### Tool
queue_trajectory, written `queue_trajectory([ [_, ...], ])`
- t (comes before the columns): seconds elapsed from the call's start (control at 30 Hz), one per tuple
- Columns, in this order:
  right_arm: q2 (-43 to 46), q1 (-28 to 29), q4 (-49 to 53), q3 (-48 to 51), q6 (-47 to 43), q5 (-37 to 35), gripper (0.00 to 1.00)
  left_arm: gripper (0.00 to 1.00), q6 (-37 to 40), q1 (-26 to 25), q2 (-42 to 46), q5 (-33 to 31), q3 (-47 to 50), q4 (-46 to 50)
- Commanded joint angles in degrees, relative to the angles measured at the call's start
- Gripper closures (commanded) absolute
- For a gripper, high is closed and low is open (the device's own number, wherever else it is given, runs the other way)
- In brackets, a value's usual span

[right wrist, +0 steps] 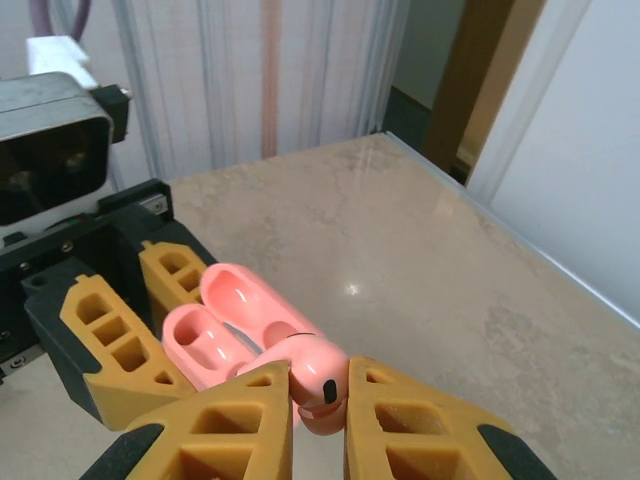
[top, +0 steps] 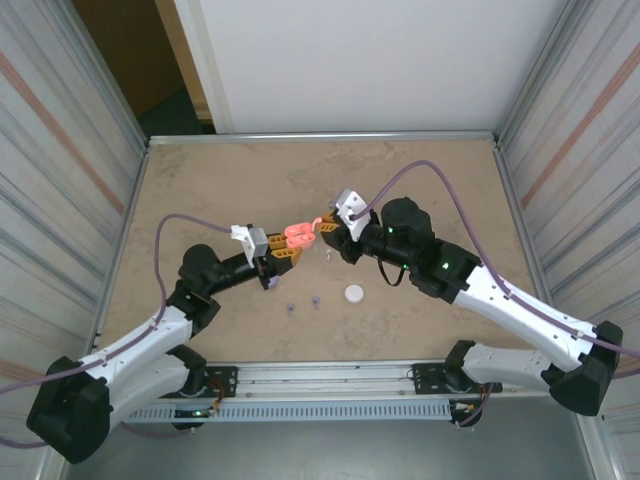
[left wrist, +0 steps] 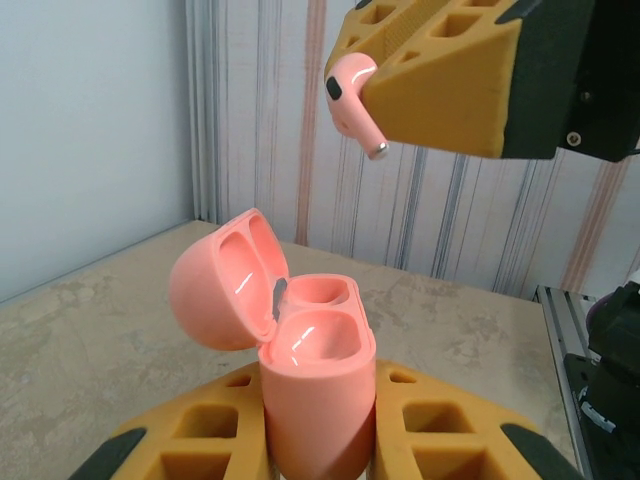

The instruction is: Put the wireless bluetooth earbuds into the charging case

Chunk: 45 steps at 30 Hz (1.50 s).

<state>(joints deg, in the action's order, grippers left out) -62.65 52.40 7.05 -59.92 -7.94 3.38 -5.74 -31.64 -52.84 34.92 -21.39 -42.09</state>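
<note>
We see the left gripper clenched on the pink case, holding it up over the middle of the table. From the left wrist, the case stands upright between the yellow fingers, which pinch its lower body. Its lid is swung open to the left, so we look into both glossy wells.

The right gripper is grasping a pink earbud, and in the top view it sits close by the right edge of the case. The left wrist view shows the gap. There the earbud juts from the right gripper high above the open case, apart from it, with its silver-tipped stem slanting down to the right.

From the right wrist, the earbud is nipped between the two fingers of the right gripper, with a dark spot on it facing us. Just beyond it is the case, its lid tipped away. The left gripper holds the case from the left.

On the table nearer the arm bases lie a purple earbud and a second purple earbud, close together. A white disc lies just to their right. A tiny white speck lies below the right gripper, too small for us to tell what it is
</note>
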Motion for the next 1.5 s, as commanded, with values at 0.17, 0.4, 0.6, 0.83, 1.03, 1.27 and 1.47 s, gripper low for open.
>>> queue_trajectory([
  [0.17,-4.3,3.5,-1.0,-5.2,-6.2,-2.7,0.84,1.0,1.0,-0.4,0.1,1.3,-1.9,-2.7],
  [0.4,-7.3,4.9,0.7,-7.8,-7.9,-3.5,0.84,1.0,1.1,-0.4,0.0,1.3,-1.9,-2.8],
  [0.6,-8.5,5.7,1.8,-8.6,-9.5,-4.3,0.84,1.0,1.1,-0.4,-0.1,1.0,-1.9,-2.9],
  [0.83,-9.1,6.2,3.3,-8.6,-10.8,-6.2,0.84,1.0,1.0,-0.4,0.0,1.0,-1.9,-3.0],
  [1.03,-9.5,6.9,3.9,-8.6,-11.4,-6.9,0.84,1.0,0.9,-0.4,0.0,1.0,-1.9,-3.0],
  [1.27,-10.4,7.4,4.5,-8.8,-11.4,-7.4,0.84,1.0,0.9,-0.4,0.0,1.1,-1.9,-3.0],
  [1.47,-10.8,7.7,5.5,-9.1,-11.3,-7.0,0.84,1.0,0.8,-0.4,0.1,1.1,-1.8,-3.1],
])
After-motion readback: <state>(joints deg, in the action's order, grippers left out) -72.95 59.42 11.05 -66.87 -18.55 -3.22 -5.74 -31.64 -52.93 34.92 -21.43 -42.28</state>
